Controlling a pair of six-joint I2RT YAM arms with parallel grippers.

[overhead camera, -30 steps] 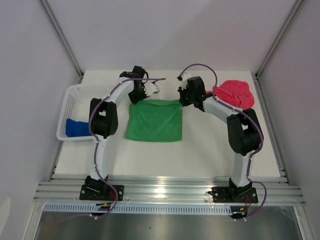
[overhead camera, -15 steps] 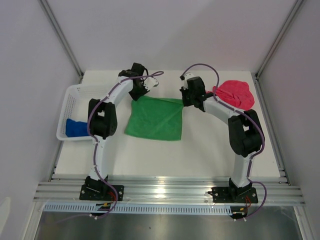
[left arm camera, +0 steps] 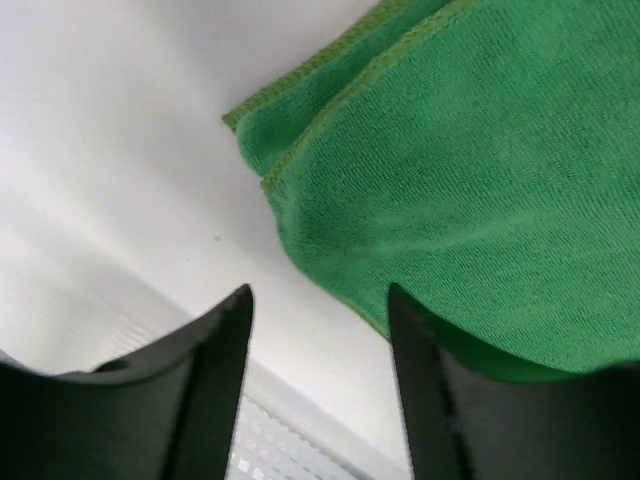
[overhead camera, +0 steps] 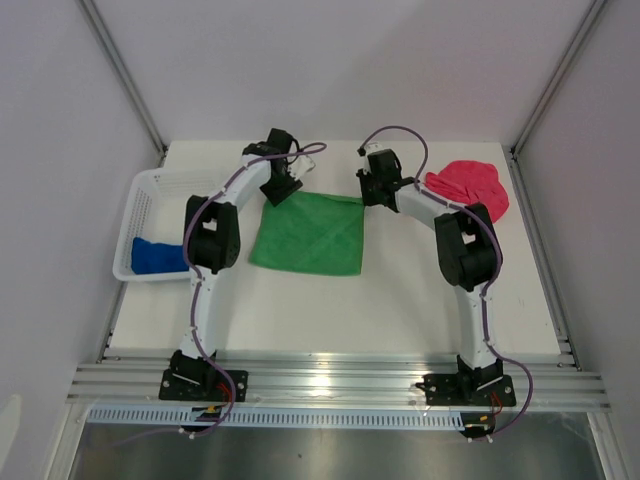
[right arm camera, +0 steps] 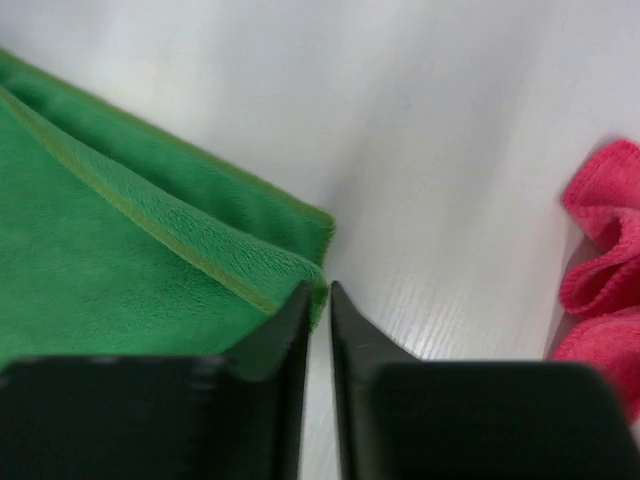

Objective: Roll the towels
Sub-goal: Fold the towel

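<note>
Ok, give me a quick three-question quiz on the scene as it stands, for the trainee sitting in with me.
1. True or false: the blue towel lies inside the white basket.
2. Which towel lies flat on the table, with the left gripper at one far corner and the right gripper at the other? A blue, B green, C pink-red.
3. Fill in: the left gripper's jaws stand ____, with nothing between them.

Key
1. True.
2. B, the green towel.
3. Open.
</note>
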